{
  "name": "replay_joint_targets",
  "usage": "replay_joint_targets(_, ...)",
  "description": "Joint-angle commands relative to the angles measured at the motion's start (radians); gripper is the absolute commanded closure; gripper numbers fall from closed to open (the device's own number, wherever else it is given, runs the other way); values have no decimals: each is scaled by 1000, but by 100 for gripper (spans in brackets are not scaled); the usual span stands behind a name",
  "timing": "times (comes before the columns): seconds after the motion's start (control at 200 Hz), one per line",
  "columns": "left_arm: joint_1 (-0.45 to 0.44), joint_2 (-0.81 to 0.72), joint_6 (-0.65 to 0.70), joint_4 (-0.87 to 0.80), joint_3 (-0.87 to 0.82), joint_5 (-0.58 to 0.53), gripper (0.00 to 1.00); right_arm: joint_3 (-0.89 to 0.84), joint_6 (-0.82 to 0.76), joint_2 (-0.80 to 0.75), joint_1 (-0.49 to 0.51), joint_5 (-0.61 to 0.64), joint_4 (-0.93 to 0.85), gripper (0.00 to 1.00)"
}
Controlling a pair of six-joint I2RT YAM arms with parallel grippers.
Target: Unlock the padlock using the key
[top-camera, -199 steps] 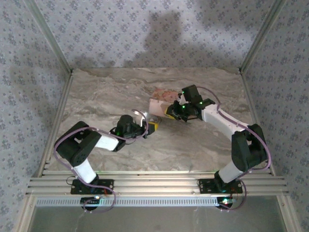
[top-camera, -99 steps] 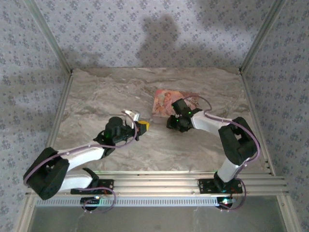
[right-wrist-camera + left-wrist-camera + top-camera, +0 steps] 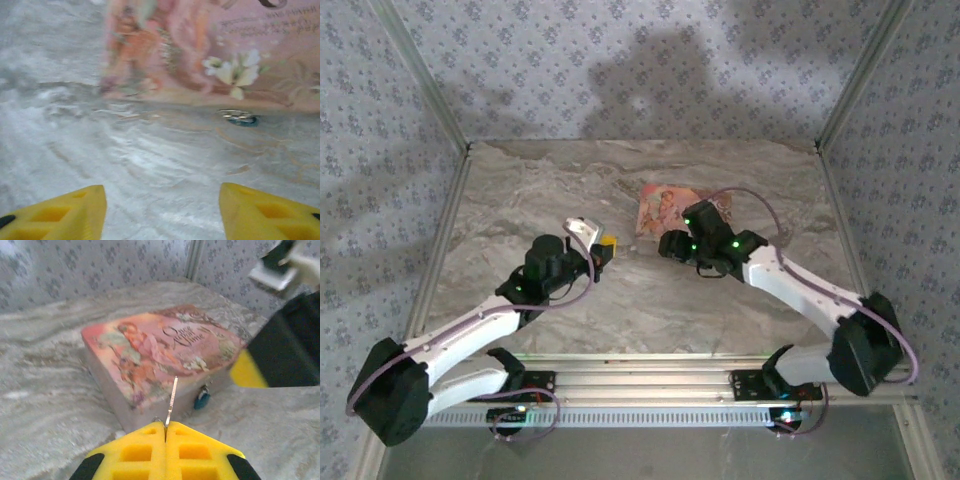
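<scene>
Padlock [image 3: 202, 400], small and teal-blue, hangs low on the near side wall of the pink box [image 3: 160, 350], close to the bench [image 3: 520, 200]. In the right wrist view it sits at the foot of the box's wall, with a bit of silvery metal just above it.

The left claw [image 3: 165, 426] has its yellow pads [image 3: 135, 452] pressed together, clamped on the key [image 3: 171, 401]. The thin blade sticks out from between the pads and points toward the box. The blade's tip lies over the box's top edge in the left wrist view, and the padlock is just to its right, apart from it.

The right claw [image 3: 162, 200] is spread wide, its two yellow fingers [image 3: 75, 210] well apart with nothing between them but bare bench. It faces the box's side, with the padlock ahead and a little to its right.

From above, both claws are near the box's near edge, the left one on the left and the right one on the right.
</scene>
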Motion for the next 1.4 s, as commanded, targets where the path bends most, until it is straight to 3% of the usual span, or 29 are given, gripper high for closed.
replay_joint_targets(0.0, -29, -2, 107, -23, 60, -65, 100, 92, 88, -51, 43, 16, -33, 45)
replay_joint_targets(0.17, -118, 22, 194, -55, 121, -162, 100, 242, 151, -10, 111, 8, -21, 45)
replay_joint_targets(0.31, -182, 37, 233, -56, 151, -250, 100, 265, 230, 32, 131, -4, 44, 48)
replay_joint_targets(0.555, -215, 36, 242, -41, 159, -293, 100, 277, 264, 53, 134, 6, 78, 61)
replay_joint_targets(0.994, -245, 49, 276, -47, 178, -330, 100, 274, 304, 82, 153, 8, 86, 64)
replay_joint_targets(1.224, -257, 47, 291, -52, 173, -343, 100, 282, 309, 101, 152, 2, 85, 81)
replay_joint_targets(1.314, -259, 45, 296, -50, 166, -346, 100, 288, 307, 102, 150, 8, 74, 99)
replay_joint_targets(1.399, -261, 39, 308, -52, 157, -345, 100, 289, 298, 102, 145, 11, 69, 100)
